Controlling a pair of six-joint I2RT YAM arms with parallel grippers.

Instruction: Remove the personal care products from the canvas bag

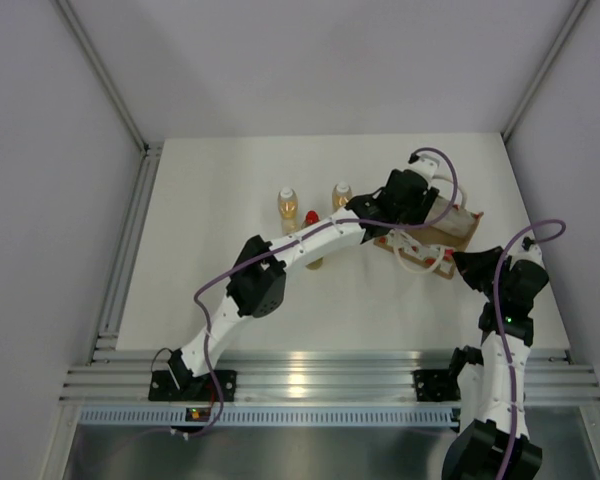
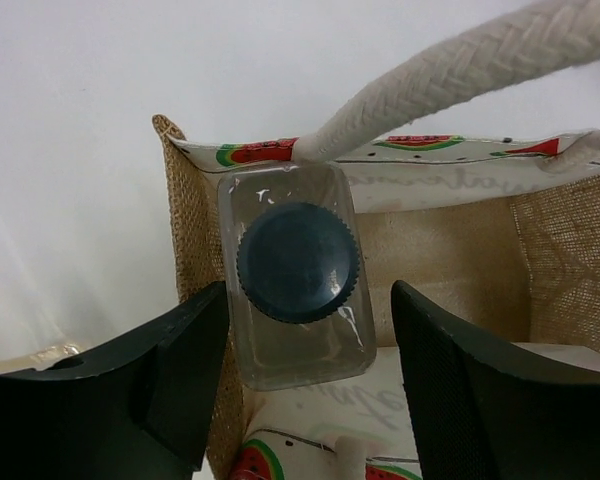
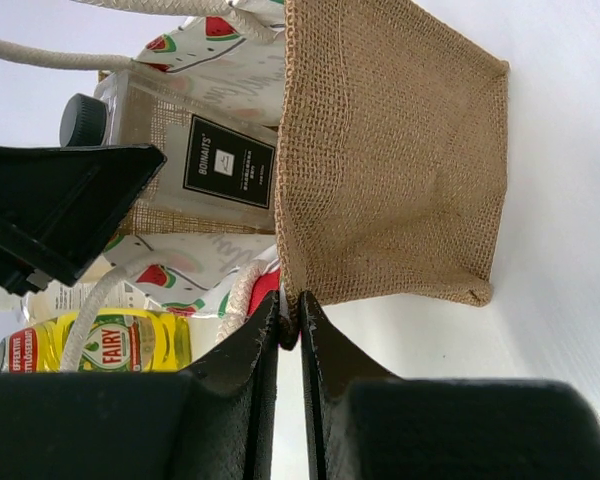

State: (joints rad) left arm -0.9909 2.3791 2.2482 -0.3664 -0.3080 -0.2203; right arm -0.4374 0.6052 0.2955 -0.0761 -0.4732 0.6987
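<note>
Straddling clear bottle (image 2: 292, 352), left gripper (image 2: 308, 335) gapes; right wrist alone shows right gripper (image 3: 290, 322) pinching canvas bag (image 3: 390, 170).

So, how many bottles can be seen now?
4. Two amber white-capped bottles are on the table beside the canvas bag; a yellow red-capped one is near them, partly under the left arm; a clear dark-capped one is inside the bag. Others may be hidden.

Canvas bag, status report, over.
Left gripper open, straddling clear bottle at bag mouth. Right gripper shut on canvas bag edge. Rope handle close by the cap.
</note>
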